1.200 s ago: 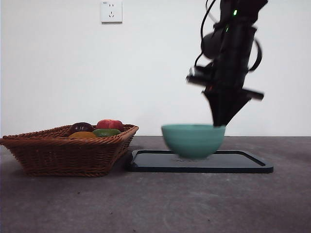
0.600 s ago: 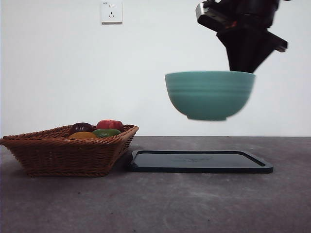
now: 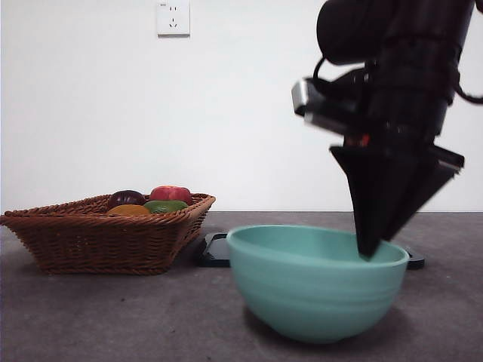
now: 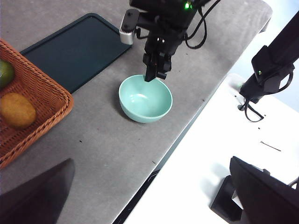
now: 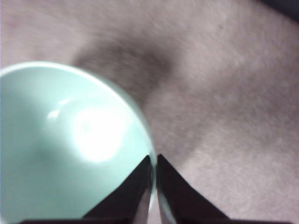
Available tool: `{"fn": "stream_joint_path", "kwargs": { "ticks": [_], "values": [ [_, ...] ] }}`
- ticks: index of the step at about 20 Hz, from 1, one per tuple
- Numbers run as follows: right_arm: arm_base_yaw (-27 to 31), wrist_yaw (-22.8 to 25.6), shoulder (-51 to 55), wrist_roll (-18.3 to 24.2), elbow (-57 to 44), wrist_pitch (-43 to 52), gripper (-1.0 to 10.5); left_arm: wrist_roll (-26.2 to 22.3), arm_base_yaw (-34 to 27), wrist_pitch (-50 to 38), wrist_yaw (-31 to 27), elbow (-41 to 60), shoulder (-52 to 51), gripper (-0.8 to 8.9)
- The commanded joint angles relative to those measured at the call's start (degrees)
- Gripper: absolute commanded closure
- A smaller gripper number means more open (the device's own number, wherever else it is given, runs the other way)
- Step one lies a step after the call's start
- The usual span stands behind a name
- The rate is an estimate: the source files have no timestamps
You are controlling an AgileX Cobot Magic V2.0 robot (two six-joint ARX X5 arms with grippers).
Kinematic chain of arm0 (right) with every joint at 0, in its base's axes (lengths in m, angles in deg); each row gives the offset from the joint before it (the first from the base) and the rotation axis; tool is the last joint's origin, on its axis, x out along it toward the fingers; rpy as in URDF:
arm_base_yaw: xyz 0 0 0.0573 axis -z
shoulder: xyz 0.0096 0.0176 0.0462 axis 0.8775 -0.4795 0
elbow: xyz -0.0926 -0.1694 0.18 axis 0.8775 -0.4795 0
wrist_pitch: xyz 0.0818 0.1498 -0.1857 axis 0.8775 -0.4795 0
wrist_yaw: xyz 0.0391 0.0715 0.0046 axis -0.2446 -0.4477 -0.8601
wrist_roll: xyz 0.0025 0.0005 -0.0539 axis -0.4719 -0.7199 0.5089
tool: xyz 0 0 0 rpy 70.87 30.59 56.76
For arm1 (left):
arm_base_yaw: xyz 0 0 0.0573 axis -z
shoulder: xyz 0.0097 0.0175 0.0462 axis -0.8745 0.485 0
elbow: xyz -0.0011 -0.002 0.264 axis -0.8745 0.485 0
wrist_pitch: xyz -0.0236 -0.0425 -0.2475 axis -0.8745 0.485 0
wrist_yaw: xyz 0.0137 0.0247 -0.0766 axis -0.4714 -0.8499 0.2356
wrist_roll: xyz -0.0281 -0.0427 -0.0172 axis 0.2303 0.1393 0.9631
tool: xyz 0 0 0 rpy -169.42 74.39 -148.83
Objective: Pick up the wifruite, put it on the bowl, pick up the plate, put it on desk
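The right tool (image 3: 368, 253) is clamped on the rim of the bowl (image 3: 317, 283) — one jaw inside the wall, one outside, as the right wrist view shows with the rim pinched between the two black tips. The bowl sits low on the desk (image 3: 113, 317), at or just touching the surface, in front of the dark tray (image 4: 77, 49), which lies bare behind it. The bowl is empty. The wifruite (image 4: 16, 109) lies in the wicker basket (image 3: 98, 234) with the other fruit, well apart from the bowl.

The left tool shows only as two dark jaw tips at the bottom corners of its own view, spread wide apart and holding nothing; that arm waits high above the desk.

In my judgement the step in hand is the setting down of the bowl on the desk — the fruit has not yet been picked. The next move calls for the right tool to part its jaws and rise straight off the rim without tipping the bowl; then one arm must reach into the basket for the orange-brown fruit, not the green or dark one beside it
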Motion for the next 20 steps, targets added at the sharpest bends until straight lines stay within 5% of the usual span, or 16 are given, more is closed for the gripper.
{"fn": "stream_joint_path", "kwargs": {
  "ticks": [1, 13, 17, 20],
  "values": [
    [-0.98, 1.92, -1.01, -3.37, -0.61, 2.21, 9.4, 0.39, 0.33, -0.35, -0.09, -0.61, 0.31, 2.91],
    [-1.14, 1.36, 0.04, -3.13, -0.61, 2.67, 9.3, 0.74, 0.33, -0.26, -0.09, -0.61, 0.31, 2.91],
    [-1.11, 1.38, 4.39, -3.13, 1.01, 0.55, 6.7, 0.72, 0.33, -0.33, -0.09, -0.61, 0.31, 2.91],
    [-1.14, 1.38, 9.49, -2.45, 3.17, -2.93, 5.9, 0.72, 0.33, -0.44, -0.09, -0.61, 0.31, 2.91]
  ]
}}
